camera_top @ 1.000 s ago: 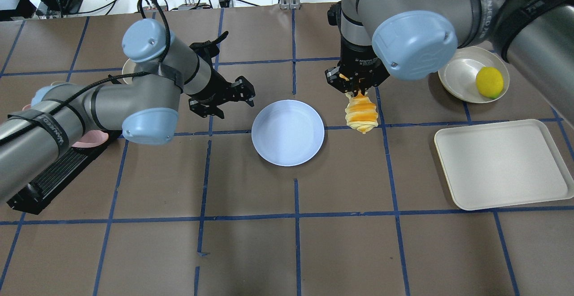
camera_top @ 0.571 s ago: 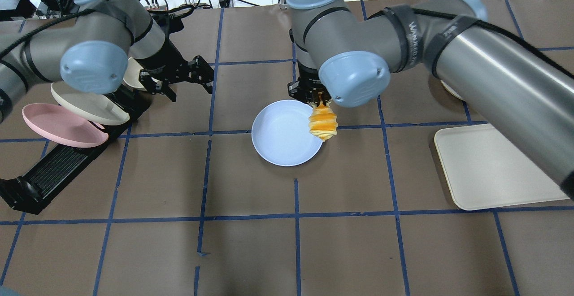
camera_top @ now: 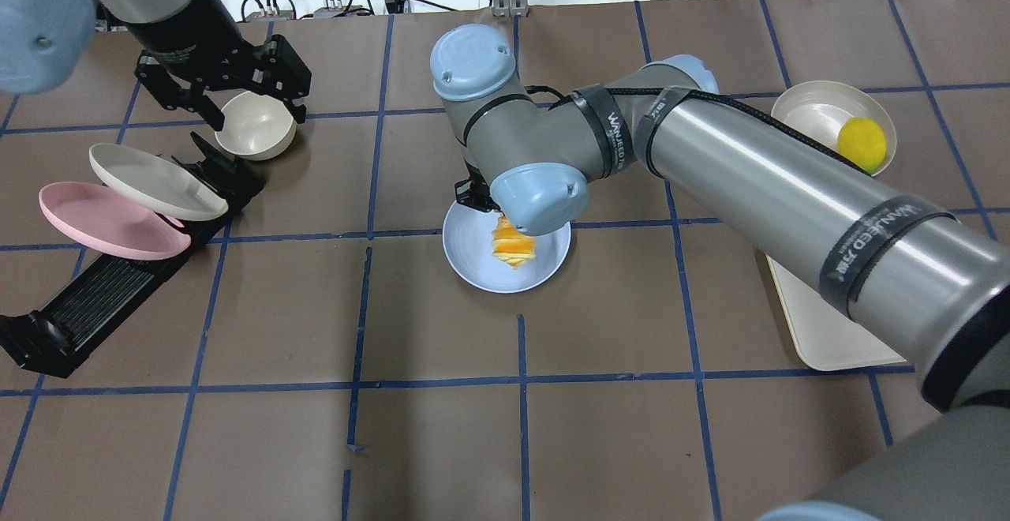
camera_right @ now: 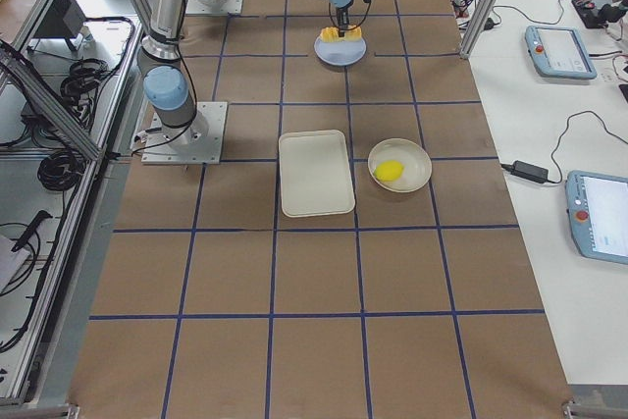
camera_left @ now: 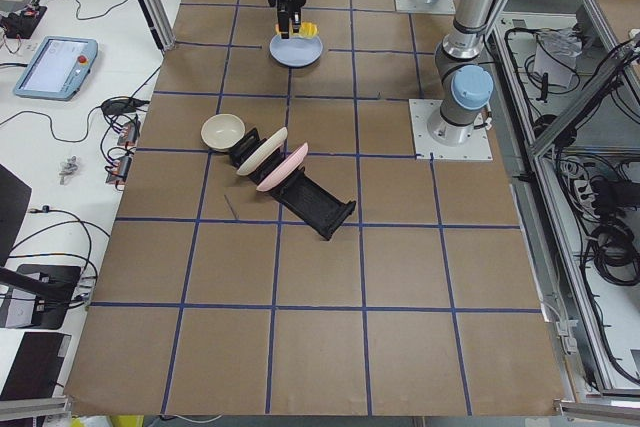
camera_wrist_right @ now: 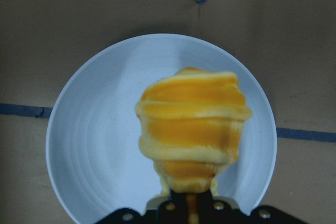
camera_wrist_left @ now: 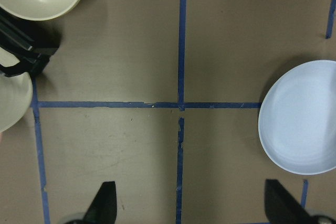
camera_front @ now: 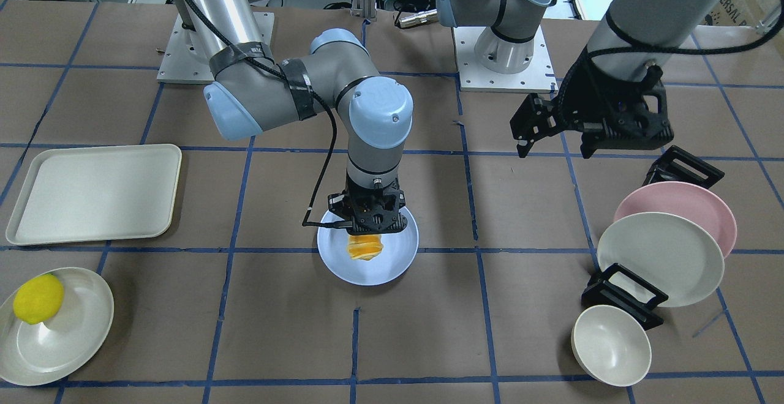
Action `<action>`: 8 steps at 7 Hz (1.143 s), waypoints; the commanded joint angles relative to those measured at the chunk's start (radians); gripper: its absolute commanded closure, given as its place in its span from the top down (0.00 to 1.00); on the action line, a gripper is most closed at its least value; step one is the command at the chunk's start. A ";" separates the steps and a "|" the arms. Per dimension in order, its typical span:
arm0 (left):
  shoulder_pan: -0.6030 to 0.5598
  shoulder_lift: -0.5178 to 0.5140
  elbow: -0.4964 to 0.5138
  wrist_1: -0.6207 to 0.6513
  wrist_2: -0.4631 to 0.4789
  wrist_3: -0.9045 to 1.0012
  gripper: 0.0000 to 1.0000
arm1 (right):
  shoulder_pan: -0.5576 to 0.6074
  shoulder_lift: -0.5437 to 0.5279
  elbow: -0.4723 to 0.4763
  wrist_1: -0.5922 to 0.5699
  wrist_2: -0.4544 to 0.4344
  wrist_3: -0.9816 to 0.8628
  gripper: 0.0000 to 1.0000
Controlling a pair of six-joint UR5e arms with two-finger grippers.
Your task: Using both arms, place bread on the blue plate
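One striped orange-and-cream bread loaf (camera_wrist_right: 191, 124), pinched by my right tool (camera_wrist_right: 190, 205), hangs over the round blue plate (camera_wrist_right: 89, 145); left tool (camera_wrist_left: 191, 207) spread.

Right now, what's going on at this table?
The right gripper is shut on the striped bread and holds it by one end over the middle of the blue plate. Whether the bread touches the plate I cannot tell. The left gripper is open and empty, off to the side near the cream bowl and the plate rack.
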 commanded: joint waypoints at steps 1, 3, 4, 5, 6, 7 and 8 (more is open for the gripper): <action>-0.003 0.027 0.002 -0.058 0.006 -0.083 1.00 | 0.002 0.015 0.003 -0.023 -0.002 -0.010 0.17; -0.006 0.001 -0.013 -0.063 0.005 -0.139 1.00 | 0.002 0.023 0.001 -0.023 0.006 0.020 1.00; -0.006 -0.003 -0.013 -0.060 0.005 -0.139 1.00 | 0.002 0.022 0.001 -0.023 0.001 0.018 1.00; -0.004 0.001 -0.013 -0.057 0.005 -0.132 1.00 | 0.000 0.023 0.003 -0.022 0.000 0.015 1.00; -0.006 0.018 -0.010 -0.055 0.005 -0.132 1.00 | -0.003 0.015 0.003 -0.022 0.004 0.004 1.00; -0.004 0.042 -0.010 -0.054 -0.009 -0.130 1.00 | -0.032 -0.009 -0.014 -0.020 0.006 -0.038 1.00; -0.006 0.032 -0.013 -0.055 -0.004 -0.130 1.00 | -0.077 -0.076 -0.009 -0.002 0.000 -0.105 1.00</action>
